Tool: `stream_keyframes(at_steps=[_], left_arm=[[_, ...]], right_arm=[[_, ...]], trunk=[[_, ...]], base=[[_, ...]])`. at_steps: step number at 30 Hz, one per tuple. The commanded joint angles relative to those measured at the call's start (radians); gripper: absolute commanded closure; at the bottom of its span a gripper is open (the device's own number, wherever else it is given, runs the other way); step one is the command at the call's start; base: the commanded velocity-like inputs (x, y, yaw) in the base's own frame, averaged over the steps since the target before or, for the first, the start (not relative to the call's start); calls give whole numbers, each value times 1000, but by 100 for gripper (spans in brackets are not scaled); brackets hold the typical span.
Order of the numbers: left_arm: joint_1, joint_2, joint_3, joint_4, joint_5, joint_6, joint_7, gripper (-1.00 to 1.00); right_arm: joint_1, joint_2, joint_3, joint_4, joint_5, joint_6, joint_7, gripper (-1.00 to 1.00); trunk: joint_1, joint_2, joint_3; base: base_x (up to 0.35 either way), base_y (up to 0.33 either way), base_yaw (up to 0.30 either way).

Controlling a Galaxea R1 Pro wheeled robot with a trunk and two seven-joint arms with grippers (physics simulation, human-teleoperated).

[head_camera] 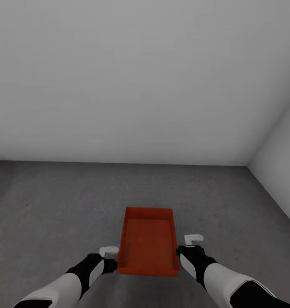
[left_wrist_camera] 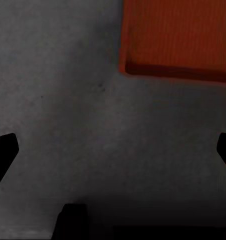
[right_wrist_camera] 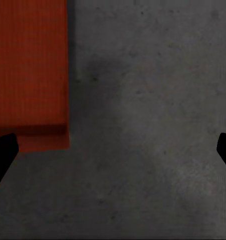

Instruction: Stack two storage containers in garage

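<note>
Head view is showing one orange-red storage container, a rectangular open-topped box with plain flat walls, sitting on the rough, mottled dark grey concrete floor of the garage. Smooth white-grey walls are meeting in a corner at the right. The left gripper is hovering just beside the box's left wall and the right gripper just beside its right wall; neither is touching it, as far as can be told. Both arms are wearing white shells with black joints.

Left wrist view is looking down on the container lying over grainy concrete, the dark fingers spread wide at the picture's edges with nothing between them. Right wrist view is showing the same: the container off to one side, the fingers standing wide apart over bare floor.
</note>
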Motion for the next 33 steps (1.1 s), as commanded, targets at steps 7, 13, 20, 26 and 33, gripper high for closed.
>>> stream_keyframes(at_steps=[7, 13, 20, 26, 33], left_arm=[[0, 43, -1, 125, 103, -119, 4, -100], [0, 55, -1, 145, 127, -135, 5, -100], [0, 67, -1, 162, 129, -138, 5, -100], [3, 74, -2, 170, 130, -137, 6, -100], [31, 87, -2, 171, 129, -144, 4, -100]], right_arm=[[2, 0, 9, 12, -7, 7, -4, -100], [1, -1, 9, 11, -7, 8, -4, -100], [75, 0, 11, 78, -4, -8, 9, -100], [132, 21, 12, 117, 0, -55, 18, -100], [207, 26, 12, 123, 5, -68, 19, -100]], trunk=[[-27, 49, 21], [-50, 91, 40], [-77, 140, 62], [-100, 182, 81], [-127, 231, 103]], base=[[0, 0, 0], [0, 0, 0], [0, 0, 0], [0, 0, 0], [0, 0, 0]])
